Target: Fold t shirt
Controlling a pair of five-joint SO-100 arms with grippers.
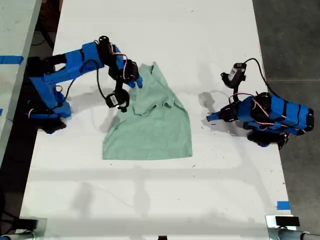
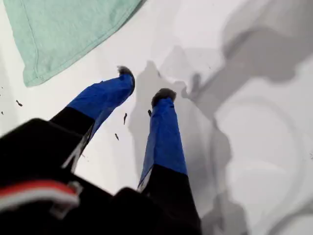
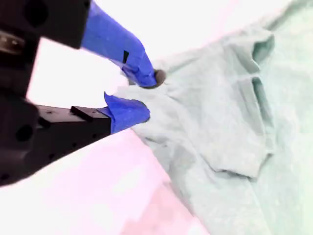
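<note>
The t shirt (image 1: 155,130) lies on the white table (image 1: 150,200), pale mint green, wrinkled, with part of it folded over onto itself. My second gripper (image 1: 140,81) is at its far edge toward the exterior view's left. In the second wrist view that gripper (image 3: 149,94) is open, its blue fingertips (image 3: 146,76) a small gap apart with the edge of the t shirt (image 3: 220,132) between them. My first gripper (image 1: 210,118) hovers low over bare table at the exterior view's right, apart from the cloth. It (image 2: 145,84) is open and empty, and a corner of the t shirt (image 2: 63,34) shows beyond it.
The white table ends at a dark floor at the exterior view's right. Blue tape (image 1: 282,205) marks the near right edge. A pale side surface with blue tape (image 1: 11,60) runs along the exterior view's left. Small dark specks (image 2: 124,117) dot the table.
</note>
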